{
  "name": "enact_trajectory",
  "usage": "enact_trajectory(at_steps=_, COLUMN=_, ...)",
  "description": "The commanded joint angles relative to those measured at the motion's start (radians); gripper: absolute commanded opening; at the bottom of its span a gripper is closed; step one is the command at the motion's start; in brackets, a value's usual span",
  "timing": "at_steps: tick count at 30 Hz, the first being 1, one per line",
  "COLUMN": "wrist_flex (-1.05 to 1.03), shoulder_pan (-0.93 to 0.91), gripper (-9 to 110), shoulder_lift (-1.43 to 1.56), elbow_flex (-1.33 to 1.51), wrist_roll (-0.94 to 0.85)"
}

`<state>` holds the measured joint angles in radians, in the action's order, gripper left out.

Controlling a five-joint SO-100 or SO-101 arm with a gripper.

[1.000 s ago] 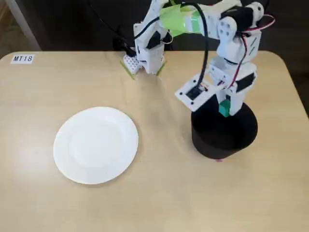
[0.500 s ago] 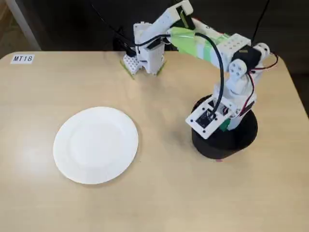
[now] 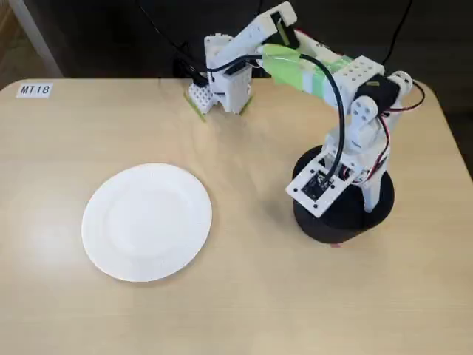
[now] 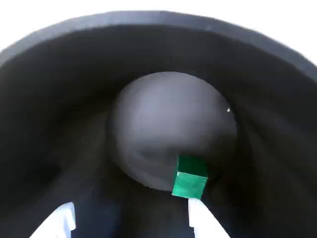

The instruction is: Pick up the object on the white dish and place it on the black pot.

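One cube: we see the cube [image 4: 189, 179] inside the pot [image 3: 373, 211], low against the far side of its floor in the wrist view; it lines up with the tip of the right finger [image 4: 200, 220] but lies below it, not touching
Claw: we find the gripper [image 4: 131, 218] spread wide, the left finger [image 4: 62, 220] well apart from the cube; we judge it holds nothing; the wide spread fits a release made down inside the mouth, so the cube drops a short way and does not bounce out
Arm: in the fixed view we see it bent over the pot, the wrist dipping into the mouth and hiding the cube from that camera
Dish: we see the dish [image 3: 146, 222] bare, well apart from the pot
Stage: we judge the placing done, the arm not yet lifted clear
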<state>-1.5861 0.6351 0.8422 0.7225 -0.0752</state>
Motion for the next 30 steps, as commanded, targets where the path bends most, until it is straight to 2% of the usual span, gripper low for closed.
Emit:
enact_trajectory(at_steps=1, wrist_flex=-0.015, shoulder_pan=-0.028, gripper=25, shoulder_lift=0.087, elbow_flex=-0.049, wrist_roll=0.015)
enact_trajectory(at_steps=5, wrist_flex=-0.023, shoulder_pan=-0.055, gripper=4, shoulder_lift=0.155, elbow_flex=-0.052, wrist_roll=0.035)
enact_trajectory(at_steps=7, wrist_flex=-0.034, shoulder_pan=-0.08, gripper=0, shoulder_lift=0.222, elbow_flex=-0.058, wrist_roll=0.034)
enact_trajectory(at_steps=18, wrist_flex=-0.078, shoulder_pan=-0.399, gripper=0, shoulder_lift=0.753, elbow_flex=-0.034, wrist_roll=0.04)
enact_trajectory(at_steps=25, wrist_flex=-0.078, shoulder_pan=-0.588, gripper=0, shoulder_lift=0.963, elbow_flex=0.0, wrist_roll=0.008)
enact_trajectory(at_steps=28, wrist_flex=-0.066, shoulder_pan=-0.643, gripper=0, shoulder_lift=1.091, elbow_flex=0.117, wrist_roll=-0.003)
enact_trajectory(at_steps=30, wrist_flex=0.015, shoulder_pan=-0.66, gripper=0, shoulder_lift=1.236, elbow_flex=0.341, wrist_roll=-0.003)
